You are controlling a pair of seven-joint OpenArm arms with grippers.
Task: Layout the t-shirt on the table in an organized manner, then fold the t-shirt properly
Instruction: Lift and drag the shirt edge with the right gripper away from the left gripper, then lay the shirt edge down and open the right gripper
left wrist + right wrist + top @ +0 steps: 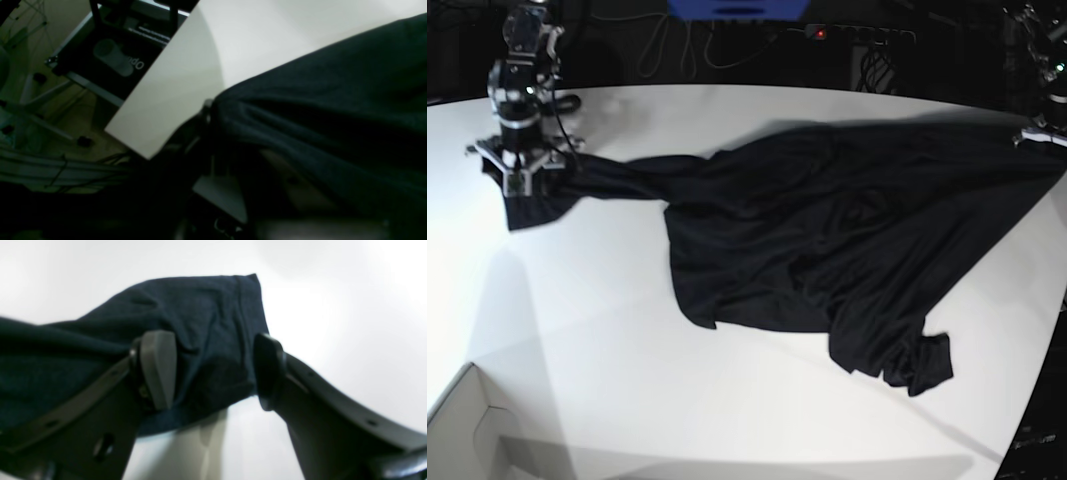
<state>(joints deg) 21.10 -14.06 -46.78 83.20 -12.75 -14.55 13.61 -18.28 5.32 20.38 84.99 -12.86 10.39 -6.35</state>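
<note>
The black t-shirt lies crumpled across the white table, stretched sideways. One sleeve reaches far left. My right gripper hovers there, open, with a grey pad on the sleeve cloth and the other finger at its hem. That same gripper shows in the base view at the sleeve end. At the table's far right edge my left gripper is shut on the shirt's other end. The left wrist view shows dark cloth bunched at its tip, hiding the jaws.
A pale cardboard box sits at the table's near left corner. The curved table edge runs close to the shirt's lower right tail. Beyond the table corner are the floor and a metal frame. Cables lie behind the table.
</note>
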